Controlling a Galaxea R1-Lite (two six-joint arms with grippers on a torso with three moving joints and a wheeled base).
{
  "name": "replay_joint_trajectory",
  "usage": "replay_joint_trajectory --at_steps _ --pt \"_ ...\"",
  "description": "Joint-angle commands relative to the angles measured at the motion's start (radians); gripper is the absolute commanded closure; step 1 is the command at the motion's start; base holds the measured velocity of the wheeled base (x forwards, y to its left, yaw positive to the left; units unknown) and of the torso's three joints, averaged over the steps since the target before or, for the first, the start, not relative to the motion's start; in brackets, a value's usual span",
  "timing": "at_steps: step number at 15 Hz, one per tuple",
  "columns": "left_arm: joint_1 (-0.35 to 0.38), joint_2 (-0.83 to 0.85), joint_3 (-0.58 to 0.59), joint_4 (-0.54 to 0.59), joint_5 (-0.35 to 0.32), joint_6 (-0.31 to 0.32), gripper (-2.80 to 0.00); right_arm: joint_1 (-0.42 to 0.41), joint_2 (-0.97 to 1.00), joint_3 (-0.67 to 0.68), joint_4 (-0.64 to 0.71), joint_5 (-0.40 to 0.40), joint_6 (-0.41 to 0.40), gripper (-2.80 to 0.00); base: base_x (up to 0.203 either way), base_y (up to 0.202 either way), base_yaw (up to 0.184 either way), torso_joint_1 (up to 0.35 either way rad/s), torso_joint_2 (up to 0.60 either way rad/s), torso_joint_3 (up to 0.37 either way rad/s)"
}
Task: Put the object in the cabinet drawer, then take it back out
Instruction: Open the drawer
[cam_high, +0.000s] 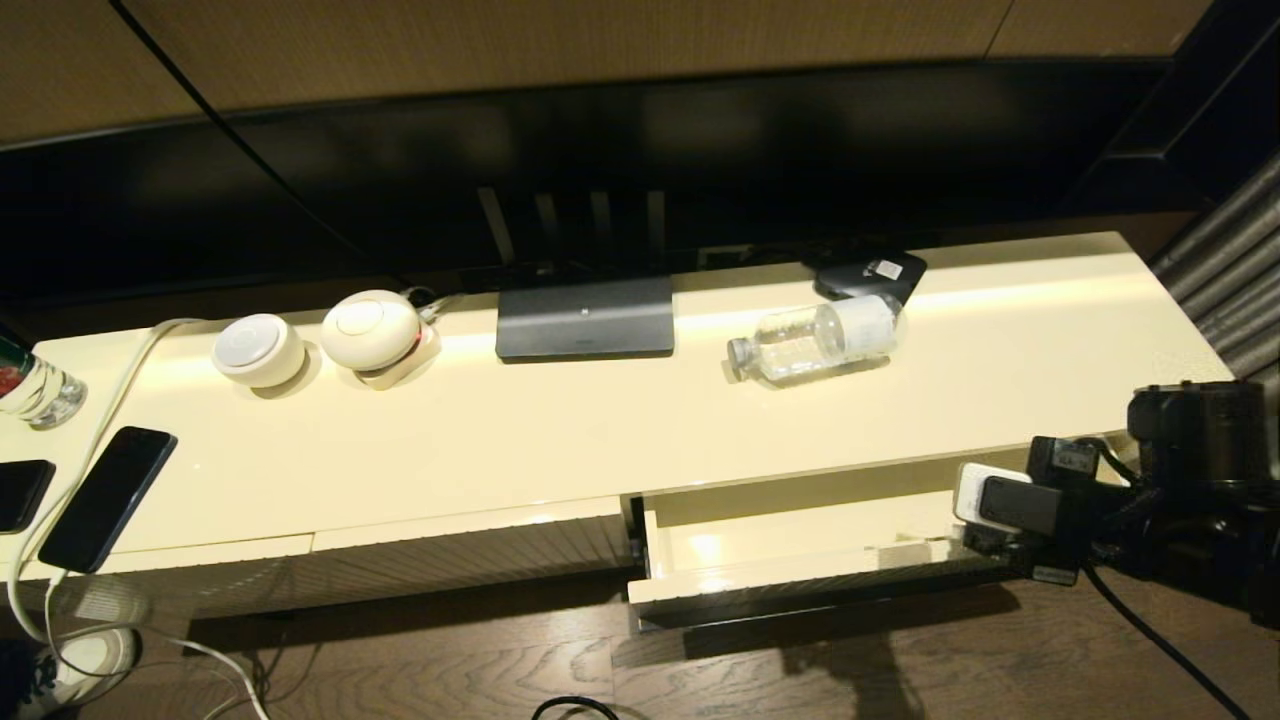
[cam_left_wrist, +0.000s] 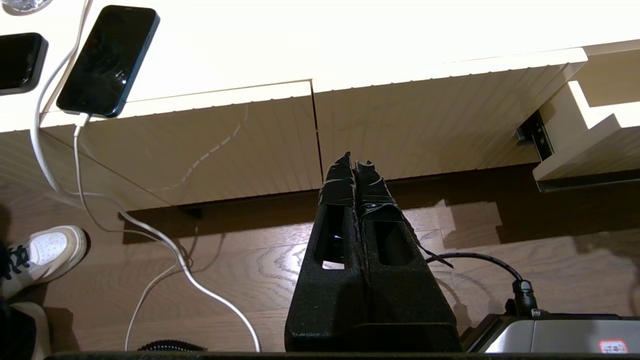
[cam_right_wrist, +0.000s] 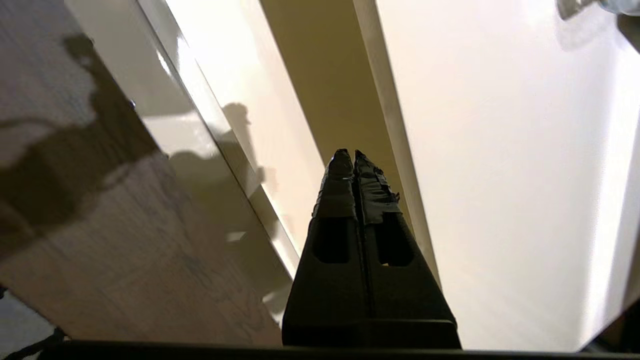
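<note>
Bottle (cam_high: 815, 340) label side partly hidden

On the long glossy cream cabinet top (cam_high: 560, 430) I see the small clear plastic water bottle (cam_high: 815, 342) lying on its side, right of the flat grey router. Below and in front, the wide shallow cream drawer (cam_high: 800, 560) stands pulled out.

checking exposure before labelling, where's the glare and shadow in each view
Head view: bright band of glare along the cabinet top behind the water bottle, dark wall above. Left wrist view: top surface washed out white. Right wrist view: arm shadow falls across the open drawer front.
</note>
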Motion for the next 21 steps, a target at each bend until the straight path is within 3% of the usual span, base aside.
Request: replay_joint_trajectory --at_steps 1,3,4,5,7,9,11,17,21 --pt "0.000 0.001 0.003 0.000 0.000 0.000 0.00 0.016 0.056 -0.054 0.024 0.001 -0.009 0.00 0.000 0.000 0.000 0.000 0.00 0.000" --pt "0.000 0.001 0.003 0.000 0.000 0.000 0.00 0.038 0.086 -0.115 0.095 -0.011 -0.007 0.00 0.000 0.000 0.000 0.000 0.00 0.000" --pt "0.000 0.001 0.003 0.000 0.000 0.000 0.00 0.040 0.097 -0.144 0.128 -0.059 0.004 0.00 0.000 0.000 0.000 0.000 0.00 0.000" --pt "0.001 0.001 0.003 0.000 0.000 0.000 0.00 0.040 0.106 -0.175 0.176 -0.113 0.055 0.00 0.000 0.000 0.000 0.000 0.00 0.000" --pt "0.000 0.001 0.003 0.000 0.000 0.000 0.00 0.041 0.120 -0.214 0.251 -0.140 0.142 0.00 0.000 0.000 0.000 0.000 0.00 0.000" --pt "0.000 0.001 0.003 0.000 0.000 0.000 0.00 0.040 0.128 -0.229 0.278 -0.141 0.172 0.00 0.000 0.000 0.000 0.000 0.00 0.000" --pt "0.000 0.001 0.003 0.000 0.000 0.000 0.00 0.046 0.151 -0.301 0.360 -0.142 0.316 0.00 0.000 0.000 0.000 0.000 0.00 0.000" --pt "0.000 0.001 0.003 0.000 0.000 0.000 0.00 0.042 0.158 -0.340 0.375 -0.140 0.346 0.00 0.000 0.000 0.000 0.000 0.00 0.000" --pt "0.000 0.001 0.003 0.001 0.000 0.000 0.00 0.042 0.212 -0.409 0.375 -0.140 0.464 0.00 0.000 0.000 0.000 0.000 0.00 0.000"
